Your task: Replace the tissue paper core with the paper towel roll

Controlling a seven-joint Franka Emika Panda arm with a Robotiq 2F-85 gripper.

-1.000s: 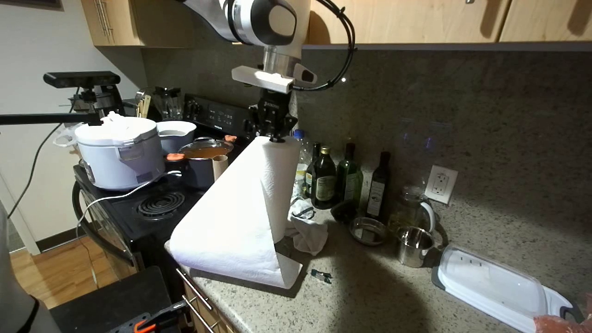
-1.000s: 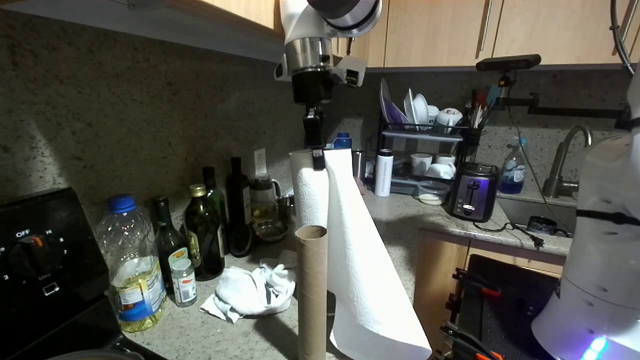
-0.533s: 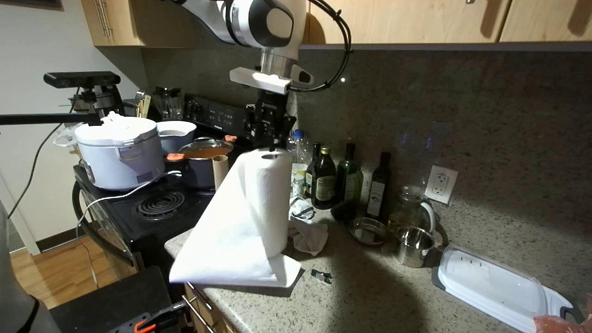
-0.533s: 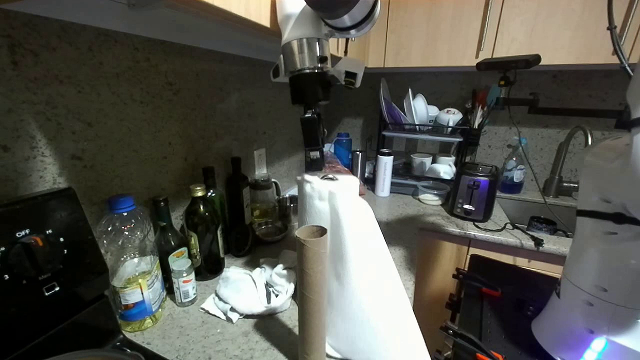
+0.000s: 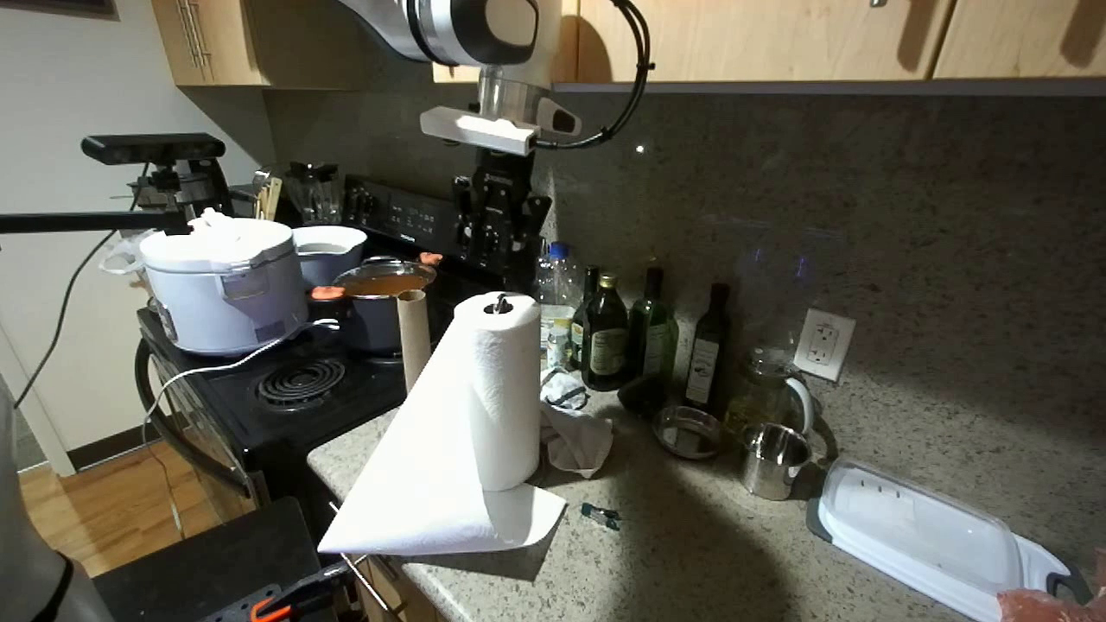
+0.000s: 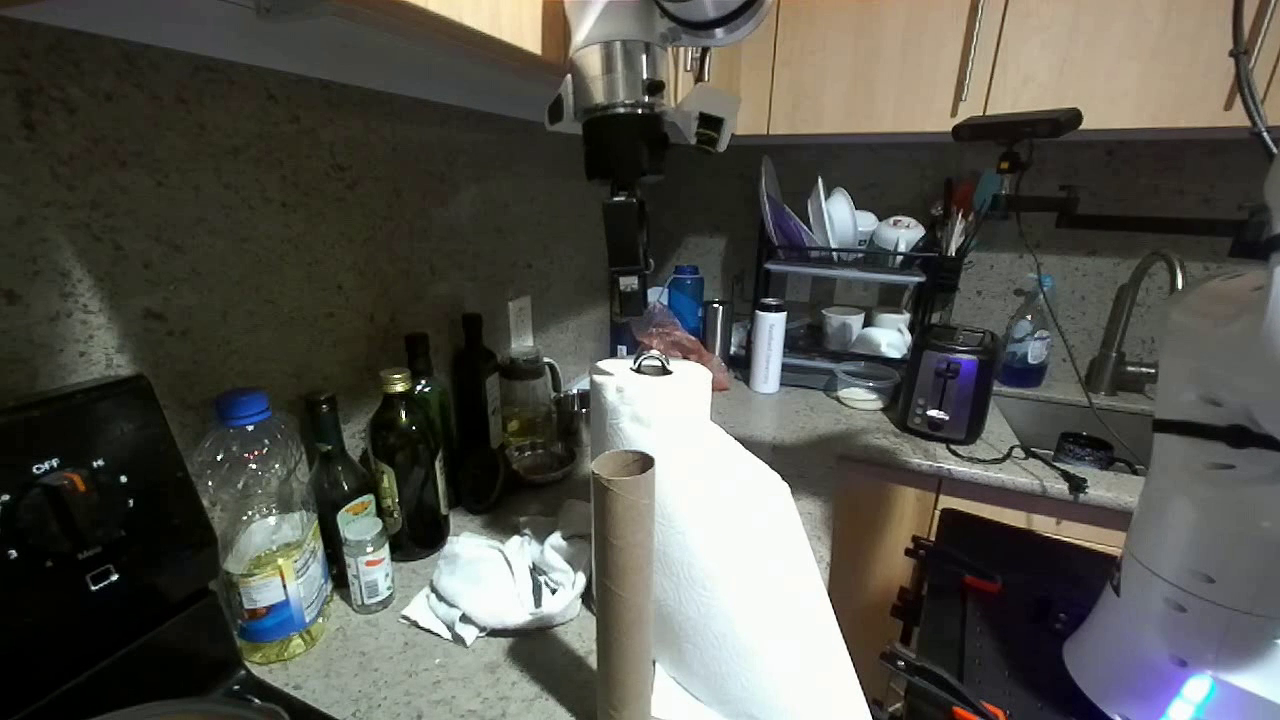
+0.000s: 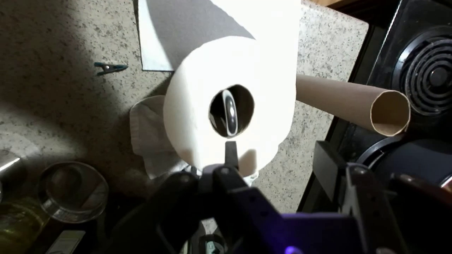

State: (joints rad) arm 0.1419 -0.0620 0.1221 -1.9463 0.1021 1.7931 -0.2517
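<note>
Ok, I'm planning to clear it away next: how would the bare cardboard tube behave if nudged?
The cardboard tube would probably tip easily, standing tall and narrow. Its hollow, thin-walled top suggests little weight. Once down, its round sides would likely let it roll.

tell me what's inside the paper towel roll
A shiny metal loop stands in the hollow centre of the paper towel roll, its top showing in both exterior views. Whatever lies lower down is hidden by the roll itself.
</note>
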